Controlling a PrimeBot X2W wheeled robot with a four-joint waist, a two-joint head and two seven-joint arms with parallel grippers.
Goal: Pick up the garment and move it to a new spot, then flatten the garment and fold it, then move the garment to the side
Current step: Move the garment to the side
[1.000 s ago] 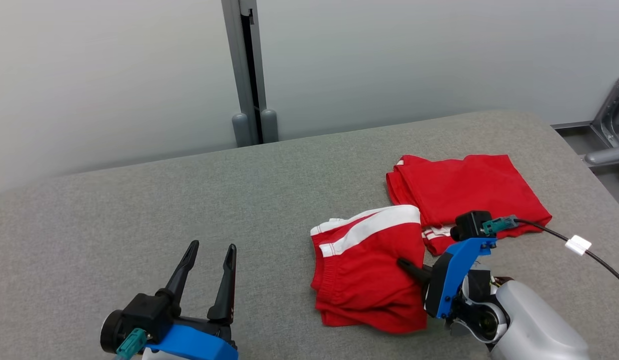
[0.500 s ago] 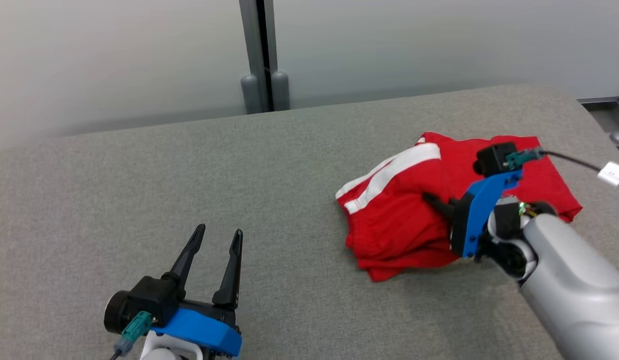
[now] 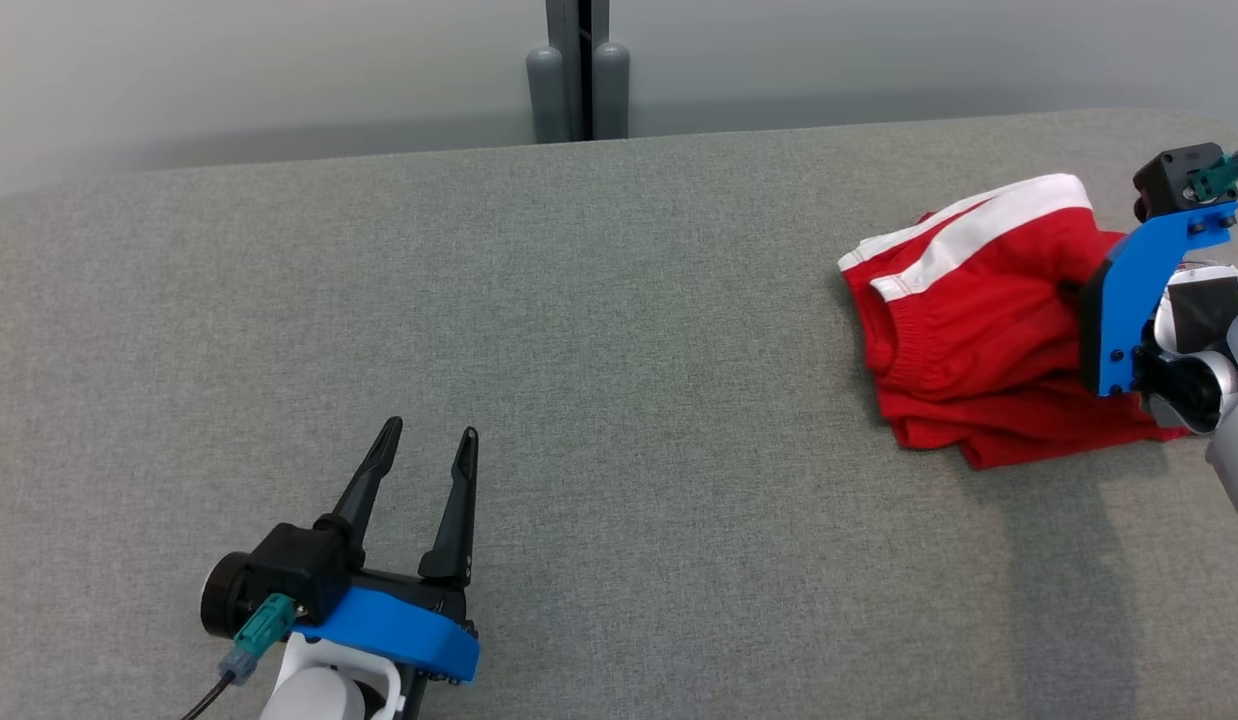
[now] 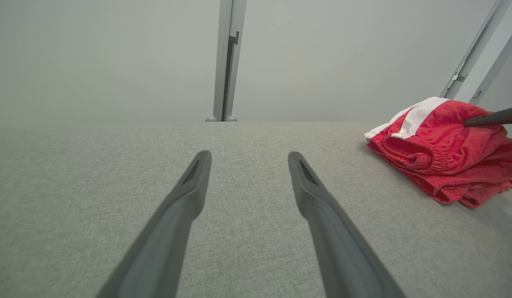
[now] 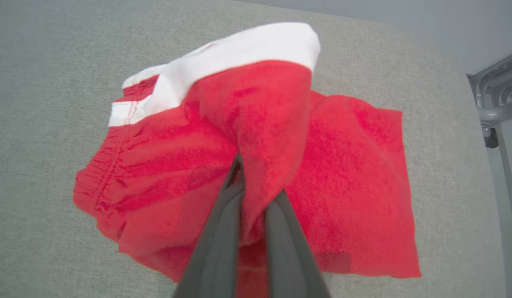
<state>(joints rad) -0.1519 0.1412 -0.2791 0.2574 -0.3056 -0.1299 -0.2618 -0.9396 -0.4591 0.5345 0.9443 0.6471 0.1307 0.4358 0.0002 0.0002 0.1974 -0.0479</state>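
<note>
Garment, red soft-fabric shorts w/ white side stripe and gathered elastic waistband (image 3: pixel 964 330): folded bundle, pos. far-right corner zone of grey fabric-covered desk (image 3: pixel 619 300), close to its right edge. Bundle is over a second folded red garment, which lies on the desk; one upper fold is raised.

Right hand (image 5: pixel 245 186): narrow, fingers clamped on that raised fold, red cloth filling the gap between them. Left hand (image 3: pixel 431 432): wide, holding nothing, at near-left part of desk, well apart from garment.

Step in hand (judged): last step, moving the folded garment to the side w/ right hand.

Procedure, recommended:
1. Grip takes the top fold only, so lower layers may lag and the fold may open. Move slow and low, in a straight line.
2. Set the bundle down on top of the other folded red garment. Avoid a high lift, which would let the layers hang and unfold.
3. Stop short of the right edge. The bundle is already near it; overshoot = garment off the desk.
4. Release: open fingers, then withdraw up and back along the finger axis so the tips don't snag cloth.
5. Left hand not req'd; leave it parked.

Markings: no brand, label or legible text on garment, desk or hands. White stripe is plain.
</note>
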